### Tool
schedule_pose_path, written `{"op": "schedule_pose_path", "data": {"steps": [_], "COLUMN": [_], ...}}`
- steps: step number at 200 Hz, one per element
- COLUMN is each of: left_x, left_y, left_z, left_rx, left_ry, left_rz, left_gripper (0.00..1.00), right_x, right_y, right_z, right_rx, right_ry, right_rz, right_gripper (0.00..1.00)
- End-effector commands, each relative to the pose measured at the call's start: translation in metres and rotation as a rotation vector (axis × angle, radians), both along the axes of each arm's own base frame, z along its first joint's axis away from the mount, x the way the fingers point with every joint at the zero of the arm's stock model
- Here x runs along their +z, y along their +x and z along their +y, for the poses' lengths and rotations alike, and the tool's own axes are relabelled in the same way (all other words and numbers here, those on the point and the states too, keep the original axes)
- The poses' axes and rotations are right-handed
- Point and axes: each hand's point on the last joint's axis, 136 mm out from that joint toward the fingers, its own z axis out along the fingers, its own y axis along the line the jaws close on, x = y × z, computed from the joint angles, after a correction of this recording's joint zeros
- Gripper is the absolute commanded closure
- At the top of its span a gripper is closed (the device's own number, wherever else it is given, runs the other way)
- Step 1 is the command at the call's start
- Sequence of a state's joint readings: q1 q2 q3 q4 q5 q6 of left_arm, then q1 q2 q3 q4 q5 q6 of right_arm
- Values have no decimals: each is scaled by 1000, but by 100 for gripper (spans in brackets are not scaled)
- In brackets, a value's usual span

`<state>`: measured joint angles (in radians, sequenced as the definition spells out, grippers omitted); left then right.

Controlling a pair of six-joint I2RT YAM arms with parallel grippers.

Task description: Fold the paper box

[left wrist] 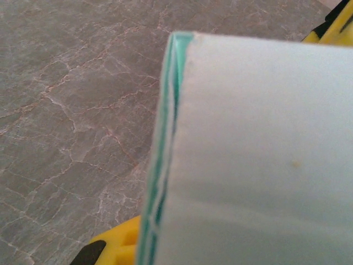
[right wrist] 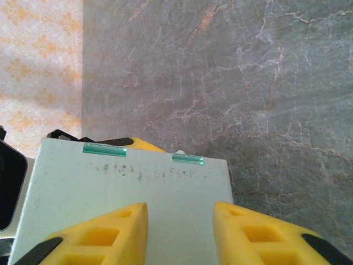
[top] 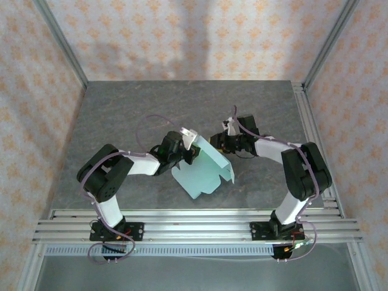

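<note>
My left hand is clamped on the pale mint-blue card paper box, mid grey veined-stone tabletop. My right hand stands apart over its far right edge. Orange-patterned wallpaper walls surround us.

**Grey Marbled Table With a Card Sheet**

A dark grey table, veined like marble, fills the space between patterned walls. Near its middle a pale mint paper box, partly folded, stands tilted. Whether its lower edge touches the surface cannot be told. Metal rails line the near edge.
</note>
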<state>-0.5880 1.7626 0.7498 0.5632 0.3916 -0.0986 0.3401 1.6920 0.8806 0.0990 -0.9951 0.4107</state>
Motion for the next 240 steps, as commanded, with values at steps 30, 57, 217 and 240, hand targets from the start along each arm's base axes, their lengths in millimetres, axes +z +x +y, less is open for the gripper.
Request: {"op": "schedule_pose_path", "data": {"steps": [30, 57, 217, 240], "left_x": [46, 45, 96, 104], "left_y": [38, 42, 65, 67], "left_z": [-6, -4, 36, 35], "left_rx": [133, 158, 313, 329], "left_ry": [-112, -110, -482, -563], "left_rz": [-84, -88, 58, 75], "left_gripper": [100, 100, 100, 100], "right_x": [7, 8, 76, 85], "right_y": [-17, -7, 65, 52], "right_z": [33, 30, -186, -181], "right_rx": [84, 37, -771, -749], "right_ry": [111, 99, -130, -99], "right_rz": [27, 12, -93, -110], "right_gripper": [64, 63, 10, 10]}}
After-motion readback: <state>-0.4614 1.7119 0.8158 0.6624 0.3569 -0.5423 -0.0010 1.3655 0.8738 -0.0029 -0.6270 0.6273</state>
